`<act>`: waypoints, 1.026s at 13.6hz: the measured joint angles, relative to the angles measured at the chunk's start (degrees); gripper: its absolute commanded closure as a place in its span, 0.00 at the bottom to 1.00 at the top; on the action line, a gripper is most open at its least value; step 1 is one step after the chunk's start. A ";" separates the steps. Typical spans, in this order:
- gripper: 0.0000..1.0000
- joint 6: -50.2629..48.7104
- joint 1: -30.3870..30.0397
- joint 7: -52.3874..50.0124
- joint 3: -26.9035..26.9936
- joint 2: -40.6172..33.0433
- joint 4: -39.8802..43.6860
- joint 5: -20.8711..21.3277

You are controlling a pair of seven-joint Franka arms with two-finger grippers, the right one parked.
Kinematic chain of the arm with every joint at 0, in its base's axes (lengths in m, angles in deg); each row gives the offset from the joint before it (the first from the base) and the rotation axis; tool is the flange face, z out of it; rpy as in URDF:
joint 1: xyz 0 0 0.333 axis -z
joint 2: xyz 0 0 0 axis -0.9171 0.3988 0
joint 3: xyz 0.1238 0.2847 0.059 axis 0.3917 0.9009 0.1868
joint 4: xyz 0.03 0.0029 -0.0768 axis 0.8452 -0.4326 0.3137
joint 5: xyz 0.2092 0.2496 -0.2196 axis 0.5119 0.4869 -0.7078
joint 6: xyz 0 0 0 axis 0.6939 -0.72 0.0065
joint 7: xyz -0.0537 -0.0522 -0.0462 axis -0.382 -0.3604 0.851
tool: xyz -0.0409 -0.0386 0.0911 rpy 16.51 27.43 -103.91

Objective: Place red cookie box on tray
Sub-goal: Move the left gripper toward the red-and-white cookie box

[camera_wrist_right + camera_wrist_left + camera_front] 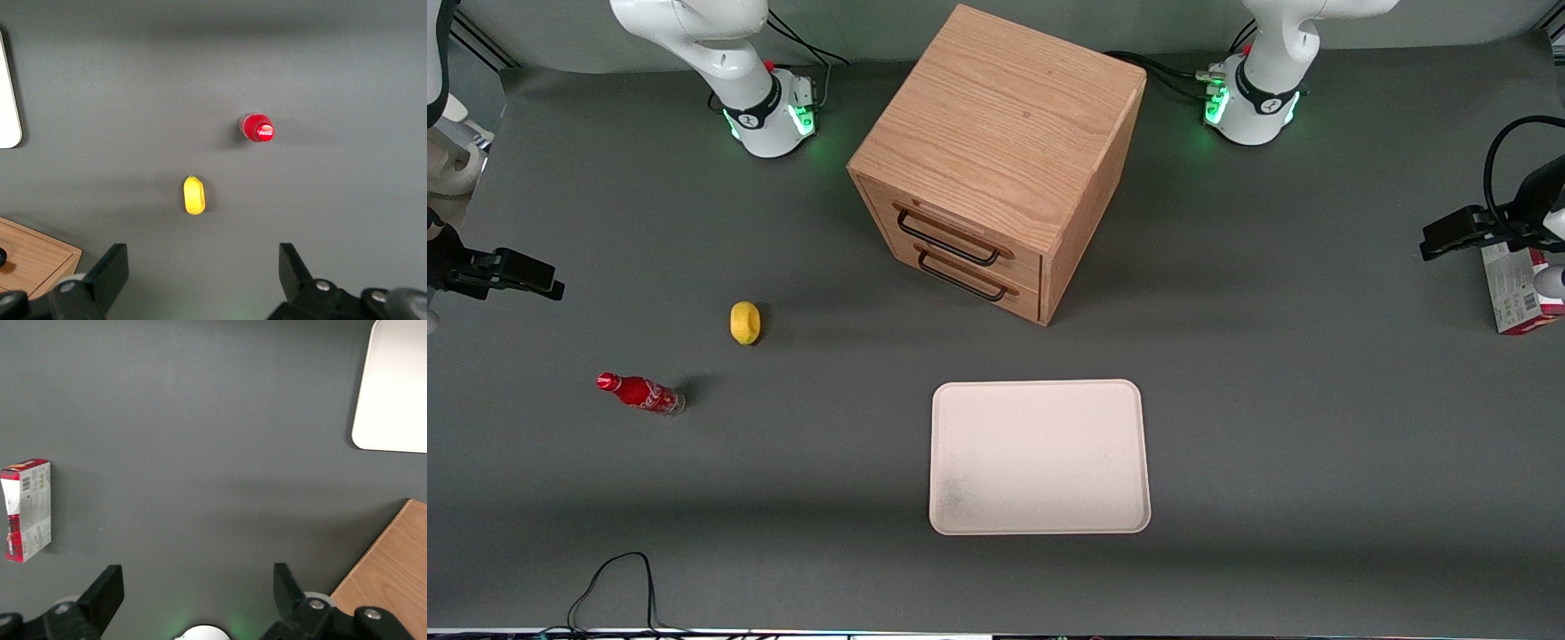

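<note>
The red cookie box [1522,298] lies on the counter [1272,373] at the right edge of the front frame, partly hidden by the arm, so its full outline is uncertain. The end effector [197,593] hovers above it, fingers spread wide and empty. The tray [1040,457] sits well apart at lower center, nearer the camera than the wooden cabinet [996,151].

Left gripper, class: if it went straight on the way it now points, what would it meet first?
Probably bare table. The left gripper is open, pointing down at grey surface between its fingers. The red cookie box lies off to one side, outside that line, though depth is uncertain.
</note>
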 measured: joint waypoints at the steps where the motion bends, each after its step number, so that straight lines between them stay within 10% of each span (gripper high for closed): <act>1: 0.00 -0.02 0.00 -0.04 0.00 0.01 -0.01 -0.26; 14: 0.00 0.11 0.25 -0.49 -0.43 1.10 -0.42 -0.75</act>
